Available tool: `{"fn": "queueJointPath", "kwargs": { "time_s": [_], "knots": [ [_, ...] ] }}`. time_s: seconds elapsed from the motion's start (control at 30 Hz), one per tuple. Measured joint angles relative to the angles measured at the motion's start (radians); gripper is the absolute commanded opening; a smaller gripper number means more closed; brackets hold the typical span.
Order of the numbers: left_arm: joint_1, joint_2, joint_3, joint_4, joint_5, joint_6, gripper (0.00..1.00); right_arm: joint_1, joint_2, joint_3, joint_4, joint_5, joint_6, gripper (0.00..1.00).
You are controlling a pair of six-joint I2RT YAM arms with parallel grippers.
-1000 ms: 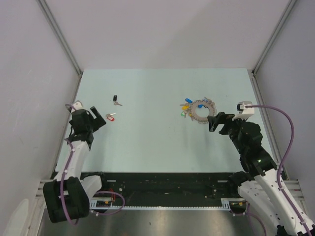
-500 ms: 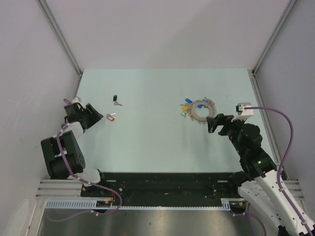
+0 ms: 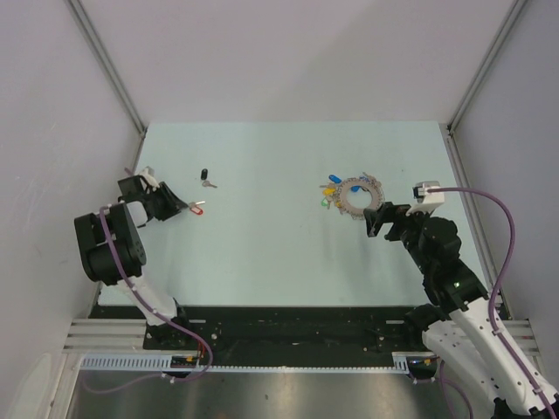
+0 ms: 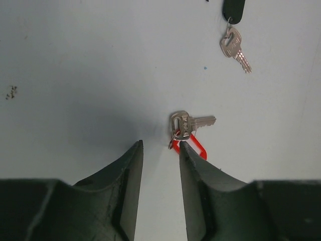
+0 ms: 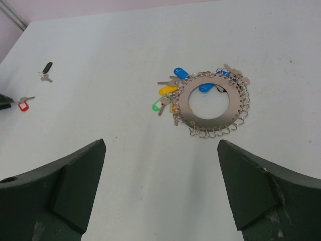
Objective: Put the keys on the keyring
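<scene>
From above: left gripper [image 3: 179, 208] low near the left edge of the table [image 3: 279, 262], tips pointing at the red-headed key [image 3: 197, 209], just beside it. Black-headed key [image 3: 205, 177] a little farther up. Keyring [image 3: 347, 202] flat on the right half, fringed with coloured keys [image 3: 330, 185], well apart from the red one. Right gripper [image 3: 377, 220] near the ring, not touching.

From the left wrist: jaws narrowed to a small gap, only bare table between. Holds nothing. Red-headed key flat just ahead of one fingertip [image 4: 188, 160], its red tag partly hidden behind this tip; cannot tell if touching.

From the right wrist: fingers spread wide, empty. Keyring lying ahead on the table, apart from both fingers.
</scene>
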State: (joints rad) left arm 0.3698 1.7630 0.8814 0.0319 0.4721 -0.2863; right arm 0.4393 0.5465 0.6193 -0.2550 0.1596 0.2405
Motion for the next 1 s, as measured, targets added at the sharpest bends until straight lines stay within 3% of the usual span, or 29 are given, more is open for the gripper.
{"fn": "queueJointPath", "kwargs": {
  "time_s": [0.07,0.2,0.43,0.73,1.0],
  "knots": [
    [0.0,0.013,0.013,-0.004,0.006,0.008,0.38,0.0,0.008,0.0,0.0,-0.003,-0.002,1.0],
    [0.0,0.039,0.035,-0.005,0.027,0.017,0.27,0.0,0.016,0.0,0.0,-0.011,-0.006,1.0],
    [-0.002,0.064,0.054,-0.015,0.074,0.026,0.26,-0.003,0.024,0.0,0.0,-0.019,-0.007,1.0],
    [-0.022,0.068,0.06,-0.055,0.087,0.046,0.01,-0.008,0.027,0.0,0.005,-0.029,-0.008,1.0],
    [-0.064,0.037,0.063,-0.1,0.079,0.064,0.0,-0.01,0.036,0.0,0.007,-0.045,-0.01,1.0]
  ]
}}
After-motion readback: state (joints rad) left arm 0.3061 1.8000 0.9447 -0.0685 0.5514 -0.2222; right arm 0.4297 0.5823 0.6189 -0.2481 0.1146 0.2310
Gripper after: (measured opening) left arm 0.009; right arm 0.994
